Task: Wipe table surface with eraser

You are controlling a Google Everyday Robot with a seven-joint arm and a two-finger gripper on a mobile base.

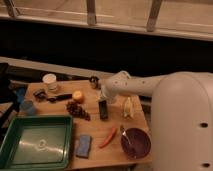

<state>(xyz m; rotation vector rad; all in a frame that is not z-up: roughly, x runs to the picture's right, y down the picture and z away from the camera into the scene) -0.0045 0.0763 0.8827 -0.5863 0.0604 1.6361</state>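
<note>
I see the eraser [103,108] as a small dark rectangular block, near the middle of the light tan desk [60,105], between the grapes [77,109] and the banana [128,107]. My gripper [104,98] sits right at the eraser's far end; I cannot tell whether the jaws touch it. A blue sponge [83,145] lies beside the green tray [36,145].

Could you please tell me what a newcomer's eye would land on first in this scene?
Probably the robot's big white body filling the right side, its arm reaching left over the table surface. The gripper points down at the dark eraser mid-table. Next comes the green tray at the front left corner.
</note>
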